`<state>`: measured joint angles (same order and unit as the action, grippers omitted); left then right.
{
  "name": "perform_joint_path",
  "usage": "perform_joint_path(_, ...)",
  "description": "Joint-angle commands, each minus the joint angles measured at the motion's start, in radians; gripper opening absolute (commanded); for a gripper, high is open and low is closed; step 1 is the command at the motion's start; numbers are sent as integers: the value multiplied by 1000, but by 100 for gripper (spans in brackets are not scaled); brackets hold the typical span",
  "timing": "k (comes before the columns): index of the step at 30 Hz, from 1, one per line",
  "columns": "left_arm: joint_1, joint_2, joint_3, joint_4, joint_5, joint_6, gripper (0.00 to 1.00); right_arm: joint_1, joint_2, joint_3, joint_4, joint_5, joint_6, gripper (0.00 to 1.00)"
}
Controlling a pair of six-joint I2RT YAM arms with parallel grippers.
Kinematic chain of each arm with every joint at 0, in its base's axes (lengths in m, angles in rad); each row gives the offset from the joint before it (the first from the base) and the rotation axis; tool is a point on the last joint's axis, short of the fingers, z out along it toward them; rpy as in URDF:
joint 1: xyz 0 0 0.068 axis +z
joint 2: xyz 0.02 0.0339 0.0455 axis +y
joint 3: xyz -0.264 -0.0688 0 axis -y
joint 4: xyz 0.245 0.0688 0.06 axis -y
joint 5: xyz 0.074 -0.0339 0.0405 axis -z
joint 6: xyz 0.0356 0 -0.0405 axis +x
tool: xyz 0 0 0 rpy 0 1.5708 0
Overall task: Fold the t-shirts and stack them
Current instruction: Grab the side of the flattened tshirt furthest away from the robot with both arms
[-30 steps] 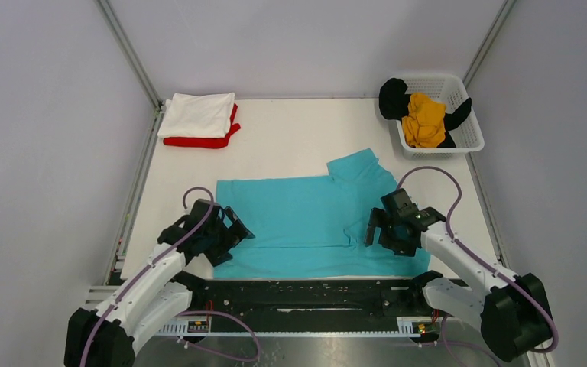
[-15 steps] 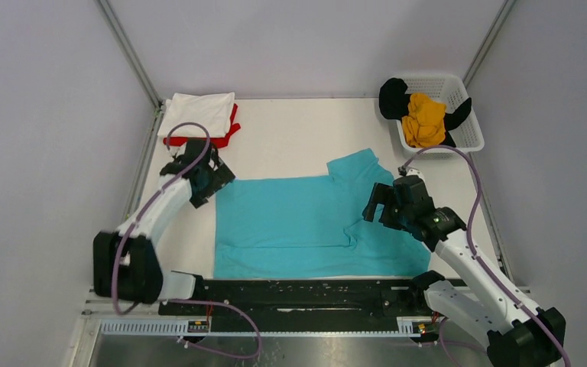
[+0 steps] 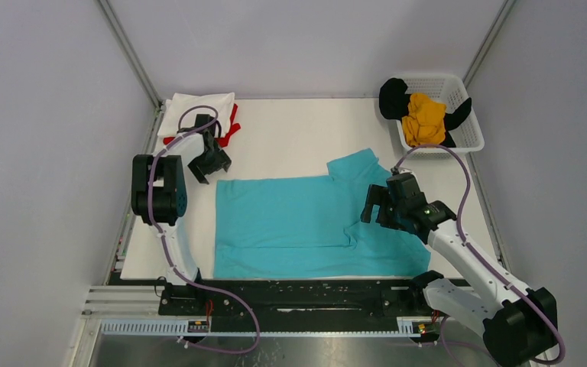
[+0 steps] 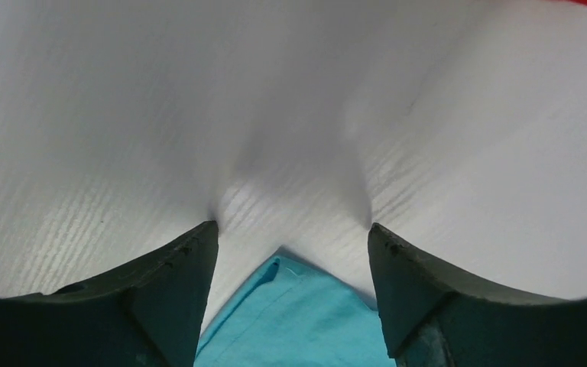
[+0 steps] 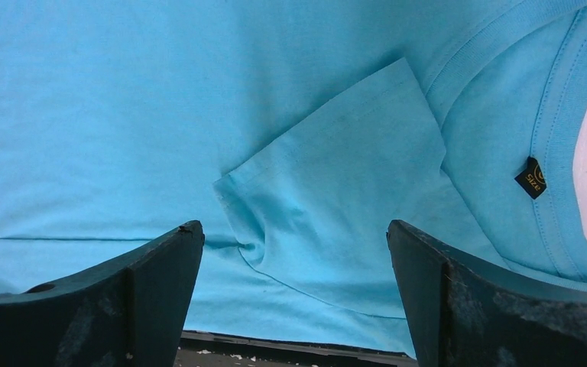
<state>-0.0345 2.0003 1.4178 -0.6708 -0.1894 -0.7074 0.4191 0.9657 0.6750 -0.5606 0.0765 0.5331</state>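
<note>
On the white table (image 3: 290, 130), toward 6 o'clock, the turquoise t-shirt (image 3: 290, 222) lies flat and spread out.

A second ago my left gripper (image 3: 212, 162) was down by the shirt's 7 o'clock corner. Now it has swung up to the 11 o'clock corner. Its fingers stand apart and hold nothing. My left wrist camera shows that corner peeking in just below them, not yet between them. My right gripper (image 3: 378, 210) has lifted a little toward 12 o'clock. It hangs wide open over the folded-in sleeve (image 5: 336, 199) and grips nothing.

I think this means the next fold starts from the far edge. I must slide my left fingers onto that corner before I pinch.

The shirt's long line runs from 9 o'clock to 3 o'clock. Its bottom hem faces 9 o'clock and its neck points to 3 o'clock. One sleeve pokes out at 1 o'clock.

The white t-shirt (image 3: 191, 111) sits folded on the red t-shirt (image 3: 233, 126) at 11 o'clock. The mustard-yellow t-shirt (image 3: 424, 118) and black t-shirt (image 3: 391, 98) wait in the basket (image 3: 470, 134) at 1 o'clock.
</note>
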Motion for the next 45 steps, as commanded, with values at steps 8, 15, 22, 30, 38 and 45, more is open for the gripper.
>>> perform_joint_path(8,3,-16,-46,-40,102,22,64,-7,17,5,32,16,-27,98)
perform_joint_path(15,-22,-44,-84,-41,105,42,54,-8,12,1,31,24,-35,98)
perform_joint_path(22,-59,-38,-70,-80,54,74,41,-9,7,-2,31,38,-38,98)
perform_joint_path(30,-59,-21,-42,-94,30,79,7,-15,-7,-11,30,50,-48,98)
perform_joint_path(38,-59,-30,-53,-76,50,104,0,-28,135,123,38,81,-56,98)
perform_joint_path(45,-59,-58,-96,-23,91,141,0,-118,535,489,109,-18,-151,98)
